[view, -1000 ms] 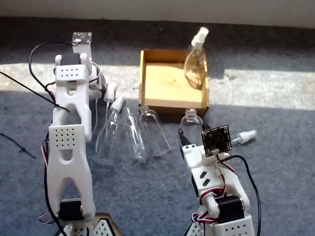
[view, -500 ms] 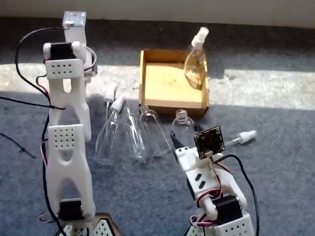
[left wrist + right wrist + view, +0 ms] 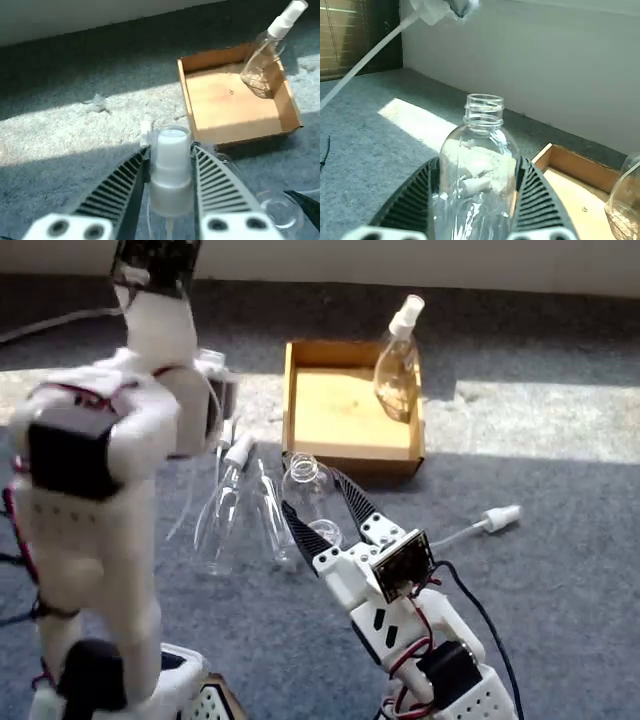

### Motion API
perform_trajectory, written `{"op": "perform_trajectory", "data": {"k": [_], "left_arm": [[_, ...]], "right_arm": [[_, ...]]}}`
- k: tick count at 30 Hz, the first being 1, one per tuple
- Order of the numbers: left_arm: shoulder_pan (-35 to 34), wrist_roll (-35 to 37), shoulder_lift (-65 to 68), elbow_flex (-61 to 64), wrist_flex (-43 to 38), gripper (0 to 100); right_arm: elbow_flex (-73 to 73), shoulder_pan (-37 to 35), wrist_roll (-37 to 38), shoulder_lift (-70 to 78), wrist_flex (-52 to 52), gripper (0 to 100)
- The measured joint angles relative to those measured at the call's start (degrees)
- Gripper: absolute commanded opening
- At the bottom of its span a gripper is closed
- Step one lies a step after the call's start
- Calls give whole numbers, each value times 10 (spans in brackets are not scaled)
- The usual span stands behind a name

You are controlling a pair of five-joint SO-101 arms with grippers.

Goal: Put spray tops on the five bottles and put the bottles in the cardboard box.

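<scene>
My left gripper (image 3: pixel 170 150) is shut on a white spray top (image 3: pixel 171 175), held high above the carpet; its thin dip tube hangs down. My right gripper (image 3: pixel 477 167) is shut on a clear bottle (image 3: pixel 476 150) that stands upright with an open neck (image 3: pixel 484 107). In the high view that bottle (image 3: pixel 306 480) is just in front of the cardboard box (image 3: pixel 300 445). The held spray top (image 3: pixel 437 10) hangs above and to one side of the bottle's neck. A bottle with a spray top (image 3: pixel 397 360) leans in the box's far right corner.
Two clear bottles (image 3: pixel 228 510) (image 3: pixel 275 520) lie on the grey carpet left of the held bottle, one with a top on. A loose spray top (image 3: pixel 497 517) with its tube lies to the right. The left arm (image 3: pixel 90 480) towers over the left side.
The left arm has risen and swung towards the camera with the spray top. The right gripper has carried the open bottle leftward from the box's front right to front left.
</scene>
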Motion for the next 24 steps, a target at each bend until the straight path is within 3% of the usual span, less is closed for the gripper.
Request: {"op": "perform_trajectory", "data": {"k": [3, 7, 16, 24], "left_arm": [[76, 2, -170, 124, -69, 69], [118, 39, -305, 212, -189, 67], [234, 79, -307, 353, -427, 66], [239, 79, -306, 452, -530, 66]], "right_arm": [[11, -1, 0, 0, -3, 4], [63, -5, 0, 0, -11, 4], [79, -5, 0, 0, -28, 4], [79, -5, 0, 0, -28, 4]]}}
